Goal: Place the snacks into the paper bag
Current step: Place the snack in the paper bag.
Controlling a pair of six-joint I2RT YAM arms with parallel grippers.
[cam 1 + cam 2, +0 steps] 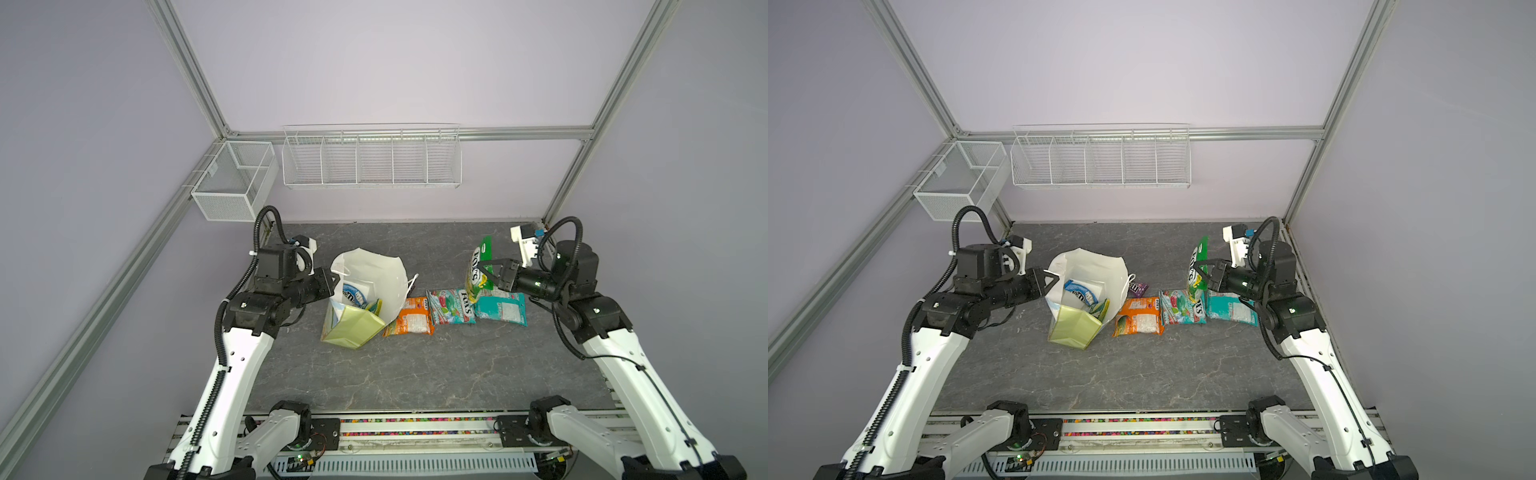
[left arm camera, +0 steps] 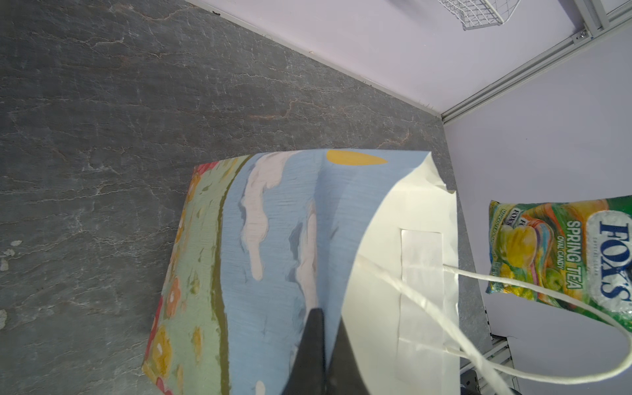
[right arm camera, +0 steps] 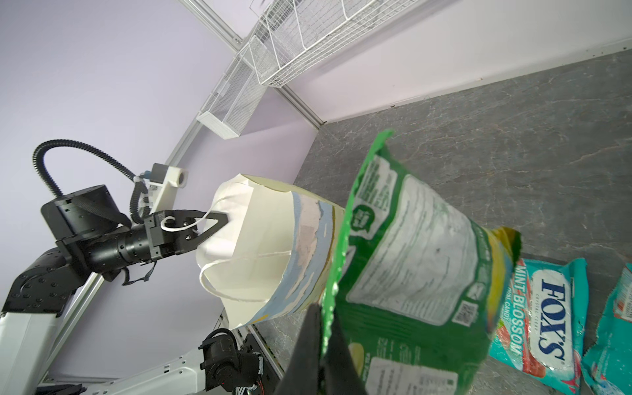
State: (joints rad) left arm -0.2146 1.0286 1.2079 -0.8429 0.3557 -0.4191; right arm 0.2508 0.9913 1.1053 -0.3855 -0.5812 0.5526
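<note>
Right hand (image 1: 485, 271) clamped on green pouch (image 1: 474, 258), lifted above tabletop (image 1: 415, 374), well apart from paper bag (image 1: 384, 276). Left hand (image 1: 332, 283) pinches bag rim, mouth open. Next, probably: carry pouch over mouth, drop.

Seven snacks (image 1: 409, 322), one paper bag (image 1: 384, 266), two wire baskets (image 1: 235, 180).

Paper bag (image 1: 376, 266) — flower, sky and sun print, pale yellow-green side, white inside, white cord handles — standing left of centre, mouth open upward, near side creased inward. Blue M&M's pack (image 1: 354, 296) and green-yellow pack lying inside it. Brown-purple M&M's pack (image 1: 1139, 286) just right of the bag, towards the far side. Further right, a row lying flat, edge to edge: orange pouch (image 1: 409, 322), teal-red FOX'S pouch (image 1: 451, 309), teal pouch (image 1: 500, 311). Green FOX'S pouch (image 1: 478, 266) raised upright over the row's right end
</note>
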